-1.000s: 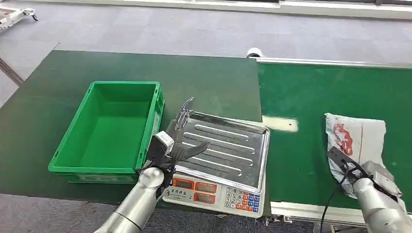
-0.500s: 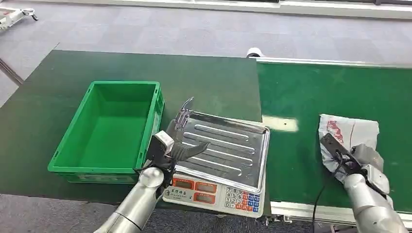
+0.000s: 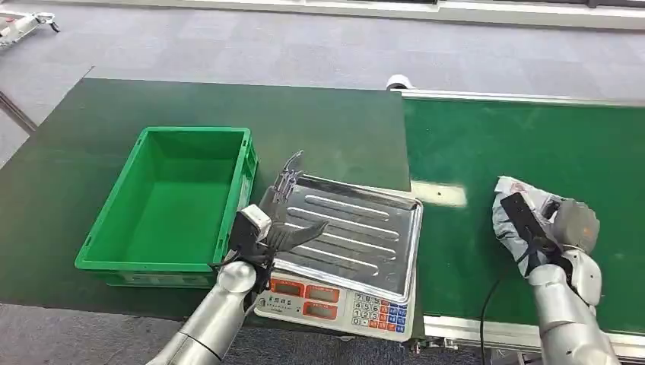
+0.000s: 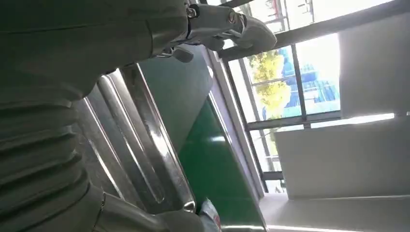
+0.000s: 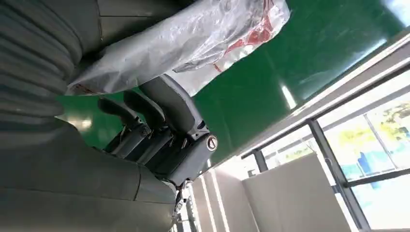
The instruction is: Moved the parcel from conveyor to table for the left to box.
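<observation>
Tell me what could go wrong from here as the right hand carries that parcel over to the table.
1. The parcel is a soft crumpled plastic bag; the right hand grips only part of it, so it may slip or sag out.
2. The scale's steel tray lies between the conveyor and the green crate; a loose end could drag across it.
3. The left hand hovers open over that tray, so the arms may crowd each other.

The head view looks forward and down from high on the robot over the table (image 3: 152, 99), scale tray (image 3: 357, 236) and conveyor belt (image 3: 532, 137). The left wrist view sits close behind its hand, skimming the same tray (image 4: 140, 145) toward windows. The right wrist view, turned, looks closely across the same belt (image 5: 300, 53).
</observation>
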Motion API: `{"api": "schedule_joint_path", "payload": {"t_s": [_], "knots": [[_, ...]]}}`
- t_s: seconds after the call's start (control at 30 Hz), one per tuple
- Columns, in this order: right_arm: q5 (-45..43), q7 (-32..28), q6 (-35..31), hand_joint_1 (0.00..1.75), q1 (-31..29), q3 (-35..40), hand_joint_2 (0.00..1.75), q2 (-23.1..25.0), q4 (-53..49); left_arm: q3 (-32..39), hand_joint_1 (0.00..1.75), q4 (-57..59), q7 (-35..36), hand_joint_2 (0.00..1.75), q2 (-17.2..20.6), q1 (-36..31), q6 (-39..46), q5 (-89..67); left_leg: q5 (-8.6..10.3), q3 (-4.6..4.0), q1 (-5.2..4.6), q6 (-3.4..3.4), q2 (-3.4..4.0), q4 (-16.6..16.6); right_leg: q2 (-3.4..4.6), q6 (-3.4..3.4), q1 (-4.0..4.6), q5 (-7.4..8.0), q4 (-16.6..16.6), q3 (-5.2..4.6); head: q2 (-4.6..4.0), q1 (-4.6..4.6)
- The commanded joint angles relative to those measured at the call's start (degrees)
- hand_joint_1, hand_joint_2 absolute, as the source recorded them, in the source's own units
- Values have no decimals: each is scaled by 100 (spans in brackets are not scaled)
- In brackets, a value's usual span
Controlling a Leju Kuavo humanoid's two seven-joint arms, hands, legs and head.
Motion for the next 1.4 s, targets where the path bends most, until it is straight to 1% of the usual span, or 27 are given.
{"api": "schedule_joint_path", "payload": {"t_s": [0.03,0.07,0.13,0.17,0.2,0.23,0.33,0.4,0.47,0.53,0.57,0.6,0.67,0.83,0.97,1.03,1.07,1.1,1.13,1.17,1.2,1.23,1.27,1.3,1.33,1.37,1.4], "knots": [[-1784,-1266,-646,175,1026,203,175,664,-2507,-213,0,257,26,175,58,-203,-95,0,-3,11,5,-4,12,-7,6,-7,7,1,-9,9,0,0],[-2016,-1401,-695,175,1220,323,175,770,-3073,-235,0,263,26,175,60,-212,-71,6,-2,11,4,-5,2,-9,-4,-9,5,-3,-9,11,0,0],[-2181,-1427,-714,175,1411,649,175,891,-3905,-255,0,253,26,175,72,-192,-52,36,-2,4,-1,-4,5,-5,1,-6,1,-2,-1,-1,0,-2],[-2195,-1431,-735,175,1477,763,175,943,-4174,-261,0,235,26,175,78,-172,-55,40,-6,13,2,-6,13,-7,6,-11,4,-5,-4,7,0,0],[-2235,-1473,-744,175,1533,915,175,965,-4472,-271,0,219,26,175,83,-148,-62,43,-3,-1,-3,-3,8,-3,4,-8,-1,-5,3,-6,0,0],[-2237,-1510,-760,175,1588,1104,175,982,-4764,-291,0,228,26,175,79,-149,-62,38,-11,10,-2,-7,26,-6,19,-14,0,-9,3,-1,0,0],[-2238,-1650,-786,175,1806,1718,175,952,-5381,-320,0,241,26,175,65,-159,-64,73,-10,6,-1,-6,28,-4,21,-13,1,-7,5,-7,0,-2],[-2098,-1727,-816,175,1840,2062,175,941,-5479,-306,0,268,26,175,40,-143,-82,112,-4,-3,-1,-4,16,-4,13,-10,0,-5,3,-14,0,-2],[-2098,-1727,-816,175,1840,2062,175,941,-5479,-306,0,268,26,175,40,-143,-82,112,-7,5,1,-5,22,-6,16,-13,3,-7,1,-7,0,0],[-1759,-1779,-978,175,1794,2567,175,863,-5457,-303,0,265,26,175,15,-78,-123,152,-9,11,3,-5,36,-10,28,-13,5,-4,-5,-2,0,-2],[-1682,-1779,-950,175,1756,2835,175,855,-5445,-306,0,275,26,175,-5,-54,-141,169,-6,3,4,-4,26,-5,23,-10,5,-4,-2,-7,0,0],[-1645,-1779,-955,175,1746,2940,175,811,-5434,-311,0,263,26,175,-6,-37,-146,170,-11,15,1,-5,44,-9,38,-13,3,-4,-4,-2,0,0],[-1645,-1779,-955,175,1746,2940,175,811,-5434,-311,0,263,26,175,-6,-37,-146,170,-5,0,-1,-3,28,-6,24,-9,-1,-3,0,-10,0,0],[-1645,-1779,-955,175,1746,2940,175,811,-5434,-311,0,263,26,175,-6,-37,-146,170,-4,4,1,-3,16,-8,10,-10,2,-6,-4,-3,0,0],[-1645,-1779,-955,175,1746,2940,175,811,-5434,-311,0,263,26,175,-6,-37,-146,170,-8,22,7,-4,29,-15,19,-13,9,-4,-17,14,0,-2],[-1369,-1773,-901,175,1713,3329,175,689,-5325,-316,0,287,26,175,-22,-18,-154,183,-7,23,7,-5,28,-17,17,-15,10,-4,-19,17,0,0],[-1253,-1736,-941,175,1583,3670,175,636,-5020,-319,0,282,26,175,-32,12,-155,209,-7,22,7,-5,25,-15,14,-15,9,-5,-15,15,0,0],[-1157,-1718,-1034,175,1511,3793,175,638,-4856,-320,0,280,26,175,-37,30,-154,220,-7,33,8,-6,35,-23,22,-17,10,-3,-23,23,0,0],[-1184,-1700,-1014,175,1373,3983,175,651,-4601,-330,0,276,26,175,-46,54,-159,229,-6,13,1,-4,39,-11,33,-11,2,-1,-7,-1,0,-2],[-1128,-1746,-1048,175,1289,4096,175,597,-4488,-333,0,275,26,175,-48,64,-168,237,-7,30,5,-6,52,-22,41,-15,7,2,-19,14,0,0],[-995,-1763,-1096,175,1219,4224,175,558,-4372,-336,0,284,26,175,-57,67,-171,242,-9,25,8,-4,58,-16,48,-13,10,4,-18,11,0,0],[-864,-1781,-1063,175,1053,4619,175,492,-4114,-347,0,312,26,175,-76,66,-212,262,-8,32,7,-5,60,-22,49,-14,9,6,-23,16,0,-2],[-636,-1744,-1091,175,916,4913,175,479,-3873,-355,0,334,26,175,-99,59,-208,267,-7,15,6,-4,47,-12,40,-11,8,3,-11,2,0,-2],[-620,-1654,-1157,175,761,5207,175,481,-3586,-371,0,326,26,175,-101,69,-210,274,-7,15,4,-3,48,-9,43,-10,5,2,-7,-1,0,0],[-620,-1654,-1157,175,761,5207,175,481,-3586,-371,0,326,26,175,-101,69,-210,274,-7,20,6,-3,54,-13,46,-11,8,4,-14,4,0,-2],[-625,-1650,-1046,175,538,5574,175,514,-3261,-380,0,356,26,175,-124,53,-198,283,-6,30,8,-4,75,-20,62,-13,11,11,-22,10,0,0],[-710,-1624,-1020,175,425,5731,175,520,-3089,-384,0,334,26,175,-116,73,-194,292,-7,16,6,-3,63,-12,54,-10,7,6,-9,-1,0,-2]]}}
